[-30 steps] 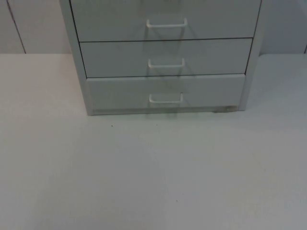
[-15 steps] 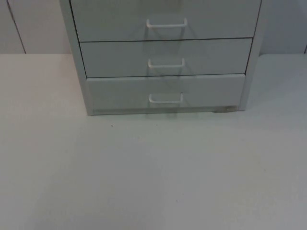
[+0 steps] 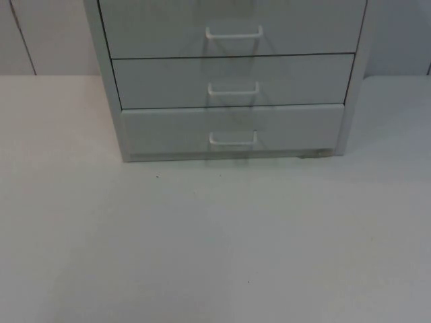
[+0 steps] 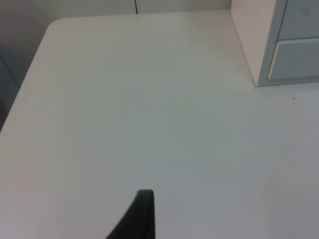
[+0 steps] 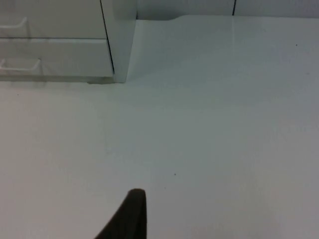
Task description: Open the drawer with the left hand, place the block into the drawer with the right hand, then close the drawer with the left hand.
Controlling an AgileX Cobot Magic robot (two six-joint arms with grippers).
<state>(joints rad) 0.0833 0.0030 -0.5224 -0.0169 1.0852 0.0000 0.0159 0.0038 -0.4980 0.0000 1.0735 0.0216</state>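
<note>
- Top view: a white cabinet (image 3: 229,74) stands at the far side of the desk (image 3: 215,242), against the grey wall (image 3: 47,37). Three drawers show, all shut. The bottom drawer (image 3: 232,131) has its front sitting a little proud of the frame. Each front carries a white handle; the bottom handle (image 3: 233,140) is at mid-width.
- Left wrist view: one black fingertip of the left gripper (image 4: 142,214) hangs above bare desk (image 4: 149,124), well apart from the cabinet. The cabinet's left side and front corner (image 4: 259,45) stand ahead, with the desk's rounded edge off to the other side. Whether the jaws are released or clenched cannot be told.
- Right wrist view: one black fingertip of the right gripper (image 5: 132,214) hangs over bare desk (image 5: 209,124). The cabinet's right front corner (image 5: 122,40) stands ahead, with two drawer fronts and their handles beside it. The state of these jaws cannot be told either.
</note>
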